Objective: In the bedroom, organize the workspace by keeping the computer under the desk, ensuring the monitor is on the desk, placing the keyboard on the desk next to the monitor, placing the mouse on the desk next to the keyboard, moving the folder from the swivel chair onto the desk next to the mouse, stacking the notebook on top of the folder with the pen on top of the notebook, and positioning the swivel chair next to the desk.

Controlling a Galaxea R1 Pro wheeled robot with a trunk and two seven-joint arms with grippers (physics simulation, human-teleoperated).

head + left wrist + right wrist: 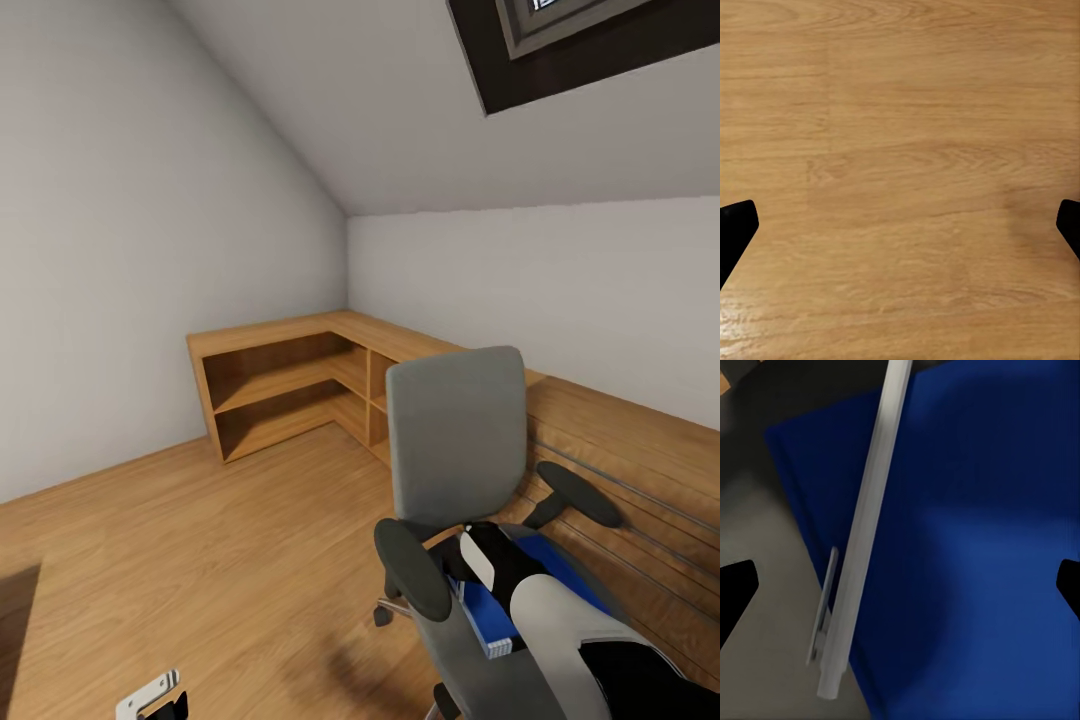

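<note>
Head view: the swivel chair (455,450) stands beside low wooden cabinets (290,385); the blue folder (545,575) lies on its seat under the right arm (560,620).
Left wrist view: left gripper (900,229) above wooden floor (900,112), jaws spread wide.
Right wrist view: right gripper (900,589), jaws apart, over the folder and a grey pen (862,532) lying on it.

A low wooden shelf unit (300,385) stands in the corner and bends along both walls, with open compartments. The floor (200,560) is of light wood planks. The walls (120,230) are plain white, and the ceiling slopes. A dark-framed skylight (590,40) sits in the slope. Wooden panelling (640,470) runs along the right wall.
</note>
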